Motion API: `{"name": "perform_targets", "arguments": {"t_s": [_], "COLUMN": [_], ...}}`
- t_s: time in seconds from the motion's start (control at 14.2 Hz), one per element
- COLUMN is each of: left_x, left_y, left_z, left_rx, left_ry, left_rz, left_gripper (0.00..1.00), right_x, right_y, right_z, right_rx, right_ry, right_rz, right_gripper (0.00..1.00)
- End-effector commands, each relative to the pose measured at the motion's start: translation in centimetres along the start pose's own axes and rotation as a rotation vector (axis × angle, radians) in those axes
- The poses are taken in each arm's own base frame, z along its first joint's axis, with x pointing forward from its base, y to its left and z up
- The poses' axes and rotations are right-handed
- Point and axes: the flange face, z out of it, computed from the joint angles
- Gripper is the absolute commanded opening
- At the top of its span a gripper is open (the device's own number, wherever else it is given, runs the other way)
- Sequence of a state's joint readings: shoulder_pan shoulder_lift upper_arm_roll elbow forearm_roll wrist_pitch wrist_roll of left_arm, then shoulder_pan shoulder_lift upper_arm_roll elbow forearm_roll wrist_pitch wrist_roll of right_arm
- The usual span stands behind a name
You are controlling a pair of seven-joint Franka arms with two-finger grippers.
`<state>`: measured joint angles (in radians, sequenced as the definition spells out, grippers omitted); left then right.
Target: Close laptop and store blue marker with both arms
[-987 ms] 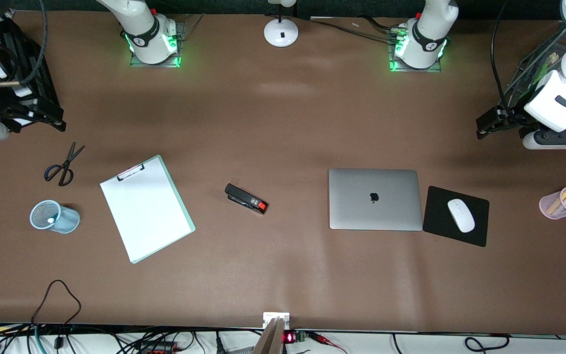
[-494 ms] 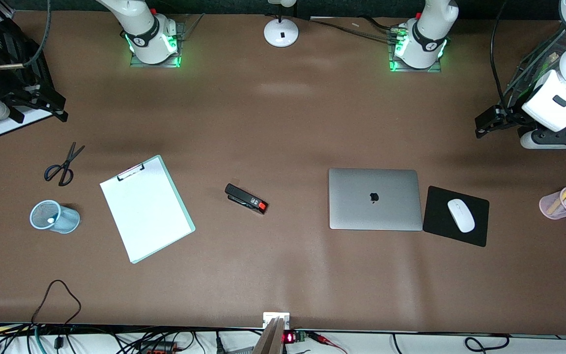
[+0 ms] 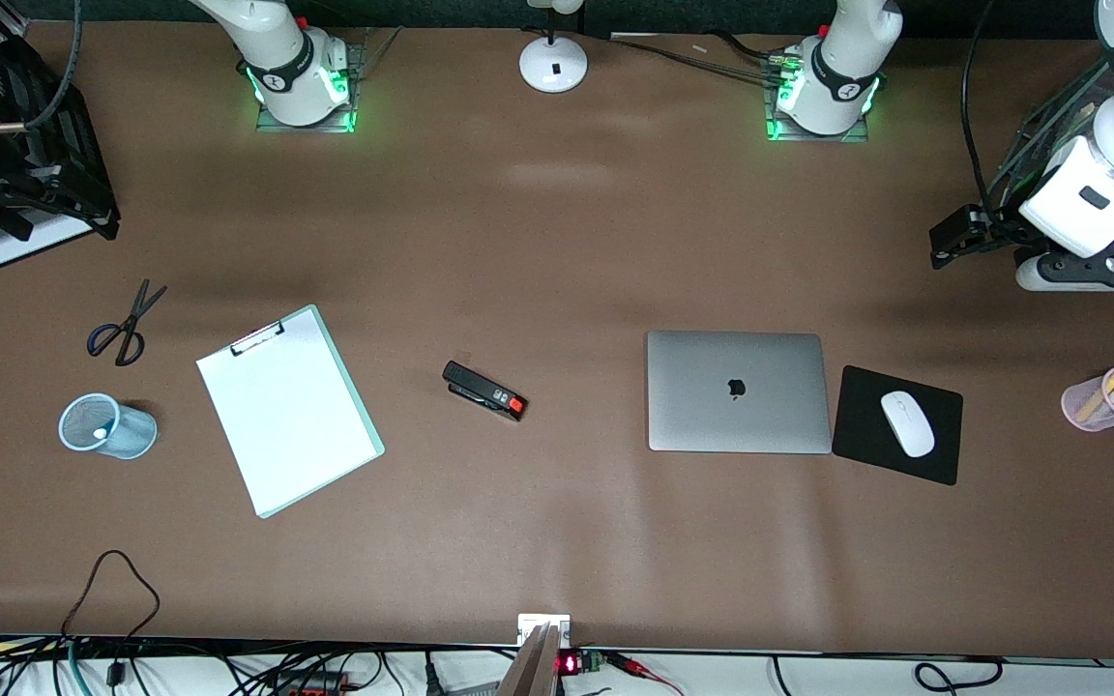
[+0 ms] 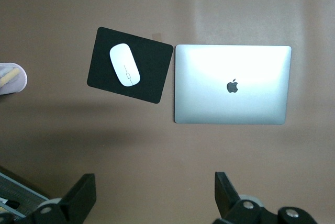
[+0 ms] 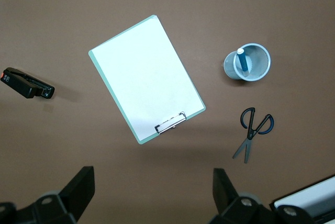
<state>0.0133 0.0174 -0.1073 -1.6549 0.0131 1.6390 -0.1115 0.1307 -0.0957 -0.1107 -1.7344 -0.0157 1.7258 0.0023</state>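
Right, laptop (image 3: pixel 739 391) is shut, lid flat, apple logo up, lying on the table (image 3: pixel 557 242) toward the left arm's end, about midway between the robot-side edge and the camera-side edge. Mouse pad (image 3: pixel 897 423) sits just beside it on the side of the left arm's end, corner close to the laptop edge; can't tell whether they touch. White mouse (image 3: pixel 907 422) is on the pad.

Blue marker (image 5: pixel 241 59) stands in the blue mesh cup (image 3: pixel 107 425), pale cap end up, leaning on the cup wall. Cup is near the edge at the right arm's end of the table. Scissors (image 3: pixel 125 324) lie near it, farther from the front camera. Clipboard (image 3: pixel 288 408) with white paper lies beside the cup toward the middle, clip end pointing to the robot-side edge. Stapler (image 3: pixel 484 391) sits between clipboard and laptop, apart from both.

Pink pen cup (image 3: pixel 1111 396) with pens is at the edge at the left arm's end.

Left gripper (image 4: pixel 152 198) is up in the air near the corner at the left arm's end on the robot side, fingers spread wide, nothing between them. Right gripper (image 5: pixel 152 195) is up over the corner at the right arm's end on the robot side, fingers also spread, empty.
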Motion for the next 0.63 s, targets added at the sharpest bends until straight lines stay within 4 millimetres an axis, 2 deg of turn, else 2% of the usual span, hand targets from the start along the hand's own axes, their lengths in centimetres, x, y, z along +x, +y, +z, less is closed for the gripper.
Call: {"name": "perform_targets", "arguments": {"t_s": [0.0,0.14,0.56], "left_x": [-0.8,-0.7,-0.8], "left_y": [0.0,-0.1,0.0], "left_z": [-0.6,-0.6,-0.7], "left_rx": [-0.006,-0.006,-0.005], "left_ry": [-0.003,-0.003,-0.003], "left_rz": [0.017,0.015,0.015], "left_gripper": [1.00,1.00,1.00], "right_x": [0.2,0.7,0.6], "right_y": [0.4,0.0,0.0], "right_z": [-1.2,-2.3,-1.9], "right_rx": [0.008,0.026,0.014], "right_ry": [0.020,0.030,-0.006], "right_rz": [0.010,0.005,-0.003], "right_gripper": [1.00,1.00,1.00]}}
